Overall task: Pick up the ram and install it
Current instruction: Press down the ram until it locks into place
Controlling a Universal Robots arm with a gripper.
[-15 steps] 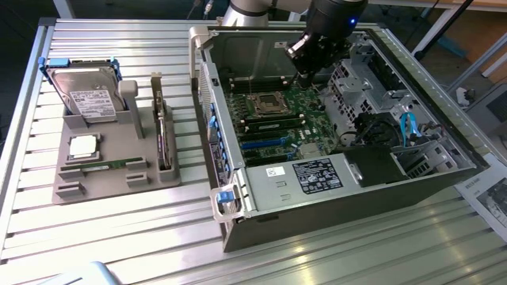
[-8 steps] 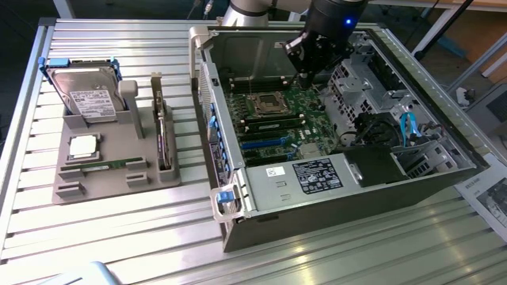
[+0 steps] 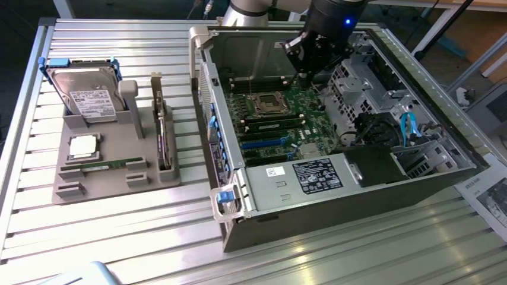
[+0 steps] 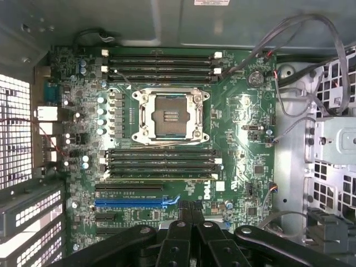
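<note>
The ram (image 3: 103, 164), a thin green stick, stands on edge in the slot behind the empty front one of the grey fixture (image 3: 119, 184) at the exterior view's left. My gripper (image 3: 303, 76) hangs inside the open computer case (image 3: 333, 196), over the far part of the motherboard (image 3: 273, 127), well away from the ram. In the wrist view the gripper (image 4: 192, 214) is shut, its black fingers pressed together with nothing between them. It looks down on the motherboard (image 4: 239, 122), with the open processor socket (image 4: 168, 115) between two banks of dark memory slots (image 4: 161, 161).
The fixture also holds a hard drive (image 3: 89, 95) upright at the back, a square silver processor chip (image 3: 83, 146) and a dark expansion card (image 3: 162, 139) on edge. Drive cages, a black power supply (image 3: 372, 163) and cables (image 3: 408, 127) crowd the case's right side.
</note>
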